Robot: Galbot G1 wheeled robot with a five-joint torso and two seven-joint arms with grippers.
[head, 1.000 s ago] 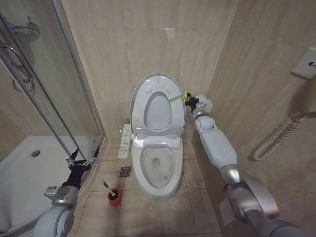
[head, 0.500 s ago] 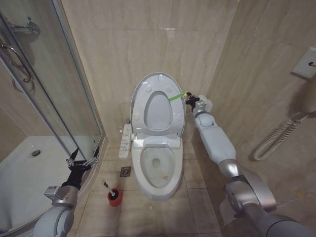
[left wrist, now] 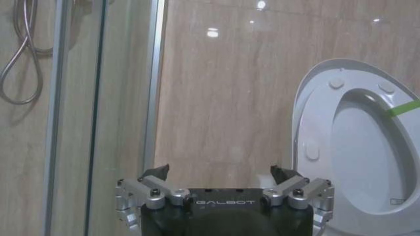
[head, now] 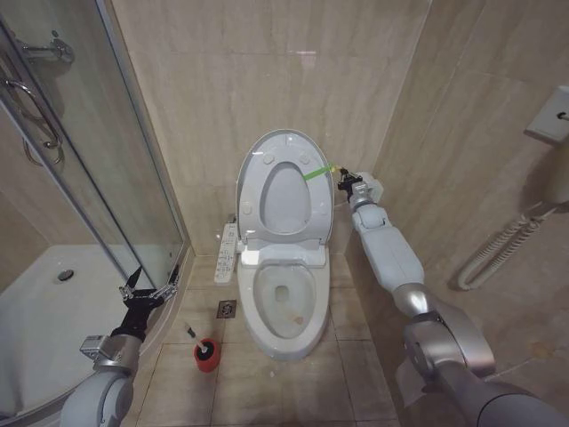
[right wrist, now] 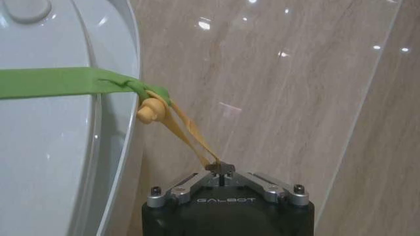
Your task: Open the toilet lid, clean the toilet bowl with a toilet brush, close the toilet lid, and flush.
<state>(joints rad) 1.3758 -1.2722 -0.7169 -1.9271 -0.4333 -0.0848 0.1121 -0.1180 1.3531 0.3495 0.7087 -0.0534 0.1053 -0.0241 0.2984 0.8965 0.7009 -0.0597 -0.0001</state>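
The toilet lid [head: 284, 182] stands upright against the back wall at 12 o'clock from the toilet bowl [head: 283, 307], with the ring seat raised against it. The bowl is exposed.

The right gripper [head: 345, 185] sits at 3 o'clock of the lid's edge, just beside it. In the right wrist view its jaws are together, clamped on the yellow-orange loop [right wrist: 187, 132] knotted to the yellow-green band [right wrist: 59, 81] at the lid rim. The loop runs taut from knot to fingertips.

The left gripper [head: 147, 289] hovers low at 9 o'clock of the bowl, near the shower door [head: 98, 160], jaws apart and holding nothing.

The toilet brush [head: 193, 336] rests in the red cup [head: 205, 353] on the floor tiles at 8 o'clock of the bowl, untouched.

Judged stage: lid opening is complete or nearly so; brushing has not begun.

Hazards:
- If the right arm retracts while clamped on the loop, the tension may pull the lid forward and drop it shut.
- Excess pull may snap the loop or slip the knot.
- The left gripper lies near the glass; a wide swing toward the brush risks contact.
- The thin brush handle leans, so an off-centre grasp may tip the cup.
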